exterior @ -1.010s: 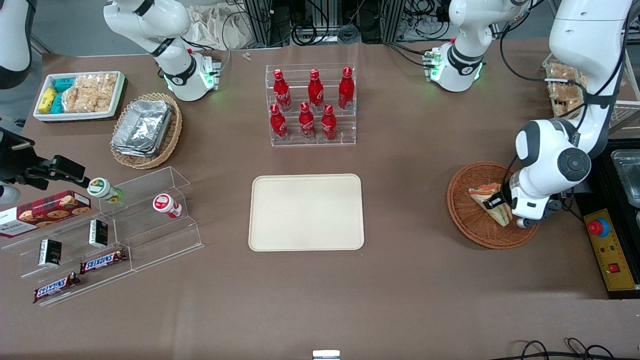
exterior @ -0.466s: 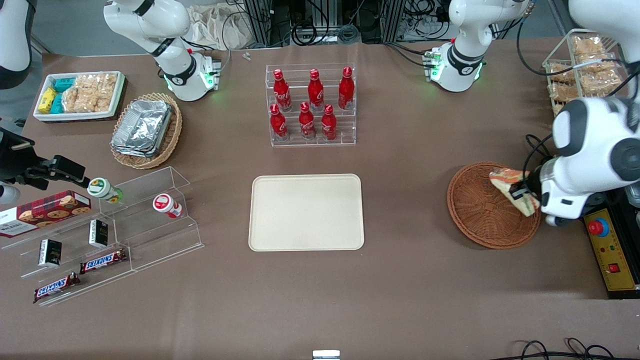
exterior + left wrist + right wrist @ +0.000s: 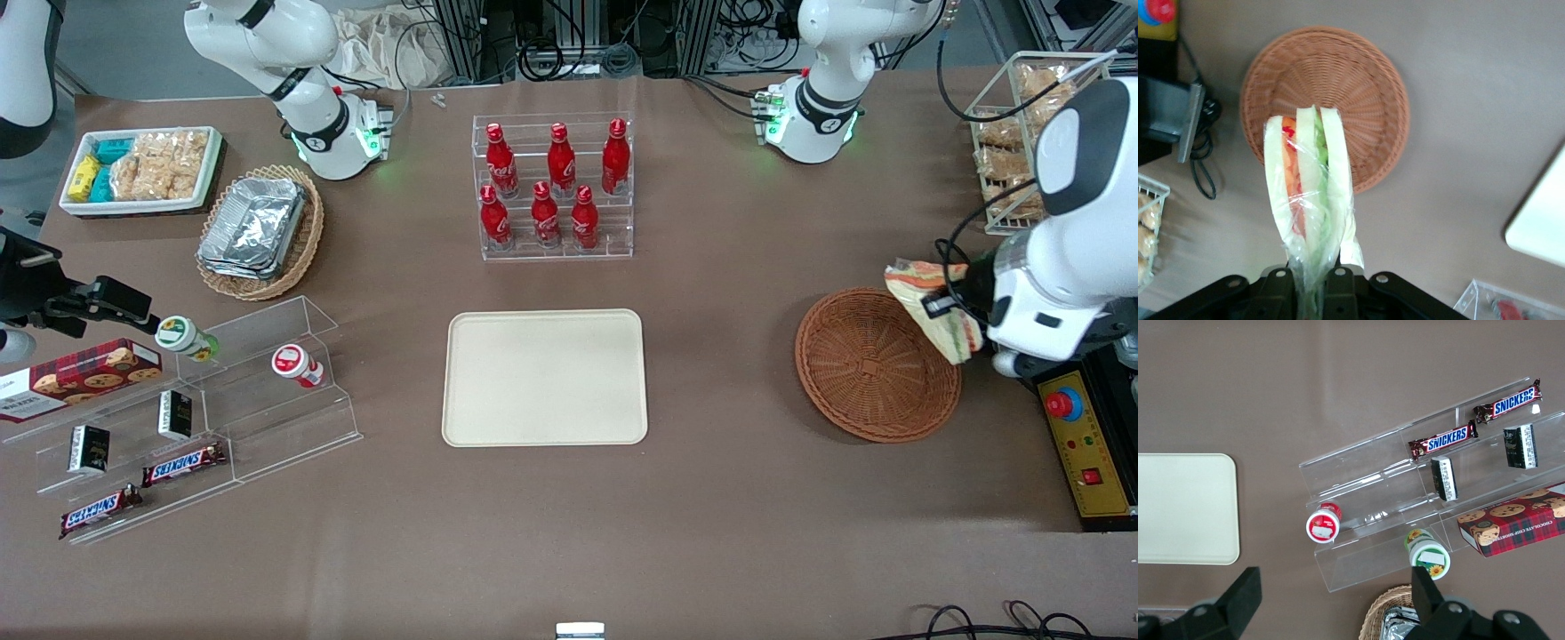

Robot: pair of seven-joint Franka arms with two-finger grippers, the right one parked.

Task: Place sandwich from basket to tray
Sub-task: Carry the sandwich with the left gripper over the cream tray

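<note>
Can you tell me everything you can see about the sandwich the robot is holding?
The sandwich is a wedge wrapped in clear, crinkly plastic. It has three slices of white bread with orange-red and green filling between them. The pincer is shut on one end of it, so it sticks out from the pincer. It hangs in the air above the edge of the round brown basket and touches nothing but the pincer. The cream tray has nothing on it.
</note>
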